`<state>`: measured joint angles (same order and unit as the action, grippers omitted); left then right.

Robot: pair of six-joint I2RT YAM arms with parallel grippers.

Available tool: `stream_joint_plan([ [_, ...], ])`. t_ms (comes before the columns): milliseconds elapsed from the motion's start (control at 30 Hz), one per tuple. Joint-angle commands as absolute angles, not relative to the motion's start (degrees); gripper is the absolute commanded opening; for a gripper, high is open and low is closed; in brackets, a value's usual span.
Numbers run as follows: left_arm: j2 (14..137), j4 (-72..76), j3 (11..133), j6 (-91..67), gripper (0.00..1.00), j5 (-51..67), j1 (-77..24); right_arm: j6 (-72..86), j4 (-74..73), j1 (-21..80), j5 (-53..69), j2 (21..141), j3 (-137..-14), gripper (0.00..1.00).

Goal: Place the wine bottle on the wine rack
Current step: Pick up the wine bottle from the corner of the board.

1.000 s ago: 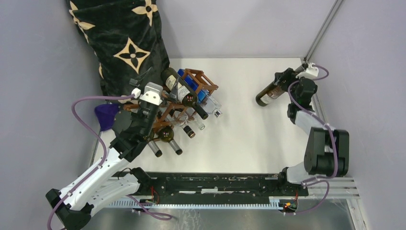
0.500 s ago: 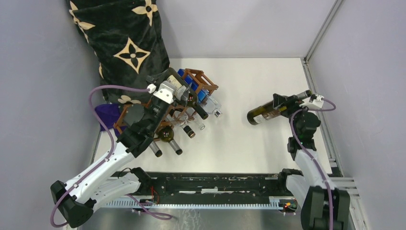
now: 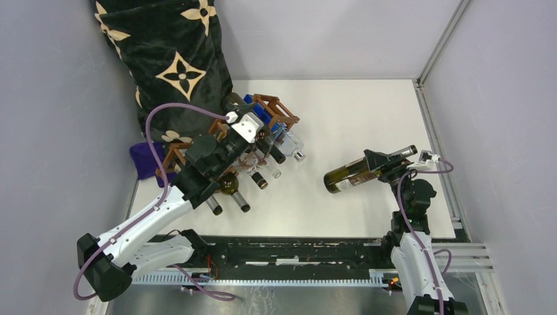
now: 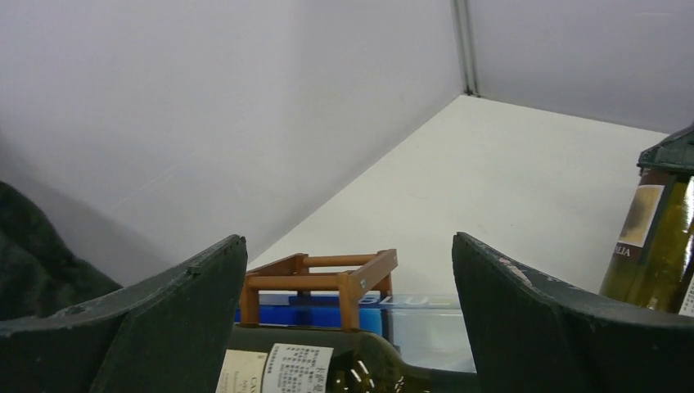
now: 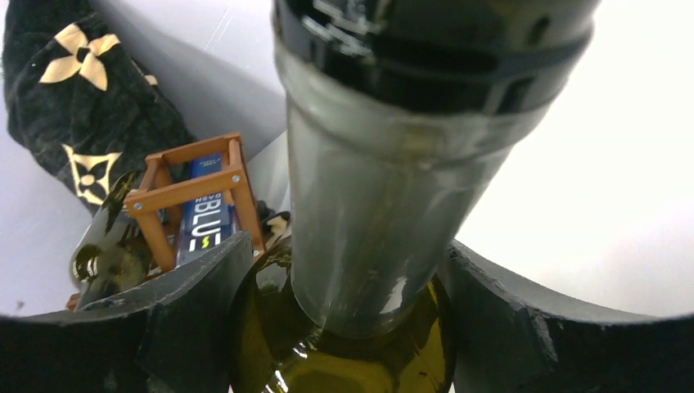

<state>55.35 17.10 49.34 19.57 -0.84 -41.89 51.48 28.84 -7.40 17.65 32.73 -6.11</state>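
The wine bottle [image 3: 347, 176], dark green with a pale label, hangs tilted above the table's right side. My right gripper [image 3: 381, 164] is shut on its shoulder. In the right wrist view its neck [image 5: 385, 188] fills the middle and my right gripper [image 5: 348, 303] has both fingers pressed against the glass. The wine rack [image 3: 276, 108], reddish-brown wooden bars, stands at the left with several bottles lying in it. My left gripper [image 3: 259, 118] hovers open just over the rack's top. The left wrist view has the rack's top cell [image 4: 327, 274] between its spread fingers [image 4: 196, 319], and the held bottle [image 4: 655, 237] at the right edge.
A black cushion with gold flowers [image 3: 171, 59] leans against the back left wall behind the rack. A purple object [image 3: 144, 161] lies left of the rack. A labelled dark bottle [image 4: 327, 368] and a blue-labelled clear bottle [image 4: 409, 315] lie under the left gripper. Grey walls enclose the table.
My right arm has carried the wine bottle from the far right corner nearer and leftward. My left arm has swung right, over the rack's top bottles, still open.
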Motion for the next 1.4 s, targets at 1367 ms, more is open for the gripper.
stream_joint_plan([
  [1367, 66.62, -15.5, 66.6, -8.51, 1.0, 14.76, -46.05, 58.71, 31.9, -2.99, 36.96, 32.93, -5.0, 0.0],
])
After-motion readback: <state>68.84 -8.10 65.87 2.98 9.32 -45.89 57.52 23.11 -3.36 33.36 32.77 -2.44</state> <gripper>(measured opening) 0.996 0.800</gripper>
